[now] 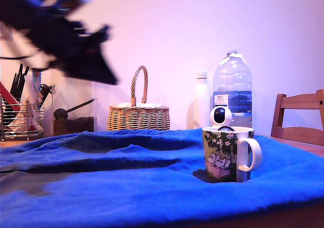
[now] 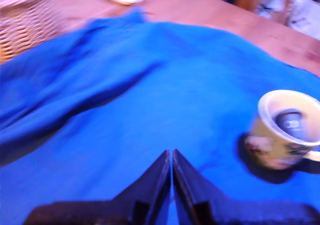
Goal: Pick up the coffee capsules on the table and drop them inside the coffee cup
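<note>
The coffee cup (image 1: 228, 153) is a white mug with a green leafy print. It stands on the blue cloth (image 1: 126, 177) at the exterior view's right, handle pointing right. From the wrist view, the cup (image 2: 287, 135) holds a dark blue round thing with pale marks (image 2: 291, 124), which looks like a coffee capsule. No capsule shows on the cloth. My gripper (image 1: 112, 77) is a blurred dark shape high at the exterior view's upper left, well away from the cup. Seen from the wrist, the gripper (image 2: 171, 154) is shut, fingers pressed together with nothing between them.
Along the back stand a wicker basket (image 1: 138, 114), a white bottle (image 1: 201, 99), a large water bottle (image 1: 232, 88) and a round white camera (image 1: 221, 116). A wire rack of utensils (image 1: 20, 111) is at far left and a wooden chair (image 1: 301, 119) at far right. The cloth is wrinkled.
</note>
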`<act>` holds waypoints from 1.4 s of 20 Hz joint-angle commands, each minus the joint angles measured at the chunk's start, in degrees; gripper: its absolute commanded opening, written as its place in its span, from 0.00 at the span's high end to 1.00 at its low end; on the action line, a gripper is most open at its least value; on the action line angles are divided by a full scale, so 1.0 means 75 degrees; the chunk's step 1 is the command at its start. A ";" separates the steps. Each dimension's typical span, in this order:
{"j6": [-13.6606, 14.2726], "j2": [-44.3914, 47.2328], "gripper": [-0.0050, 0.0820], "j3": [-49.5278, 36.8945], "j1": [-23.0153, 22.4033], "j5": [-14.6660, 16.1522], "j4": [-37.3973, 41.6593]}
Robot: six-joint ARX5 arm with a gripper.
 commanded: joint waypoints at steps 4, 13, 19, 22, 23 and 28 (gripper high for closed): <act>-0.0274 -0.0889 0.97 -0.1177 0.0705 0.0003 0.0458; -0.0425 -0.2952 0.97 -0.3174 0.2177 0.0003 0.0498; -0.0694 -0.4727 0.97 -0.4220 0.2914 0.0009 0.0338; -0.0810 -0.5633 0.97 -0.4549 0.3057 0.0006 -0.0012; -0.0833 -0.5933 0.97 -0.4607 0.3063 0.0003 -0.0224; -0.0982 -0.7265 0.97 -0.4634 0.3063 -0.0087 -0.1341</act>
